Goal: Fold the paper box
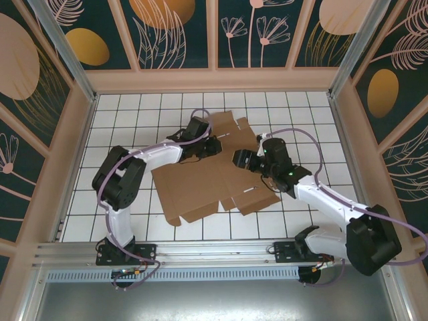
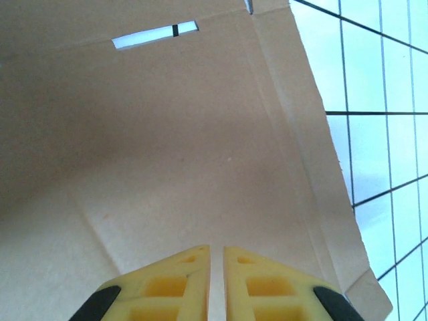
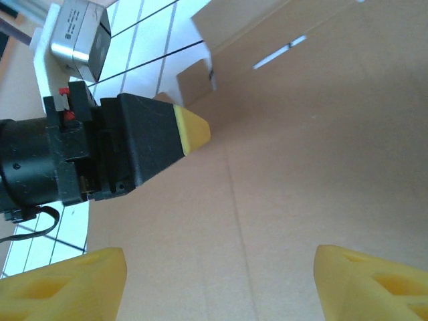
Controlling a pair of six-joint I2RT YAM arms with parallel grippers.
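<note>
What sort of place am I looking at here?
Likely a robot test booth: left arm and right arm bolted to a metal rail, a white gridded table, patterned wall panels around.

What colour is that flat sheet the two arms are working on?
Plain brown, unprinted; the paper box shows best in the top external view.

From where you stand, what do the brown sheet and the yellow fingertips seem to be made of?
Paper box: brown cardboard, matte; pressed creases and a cut slot show. Yellow fingertips: probably hard plastic, dull finish, with hollow pockets; printed or cast, I cannot tell.
</note>
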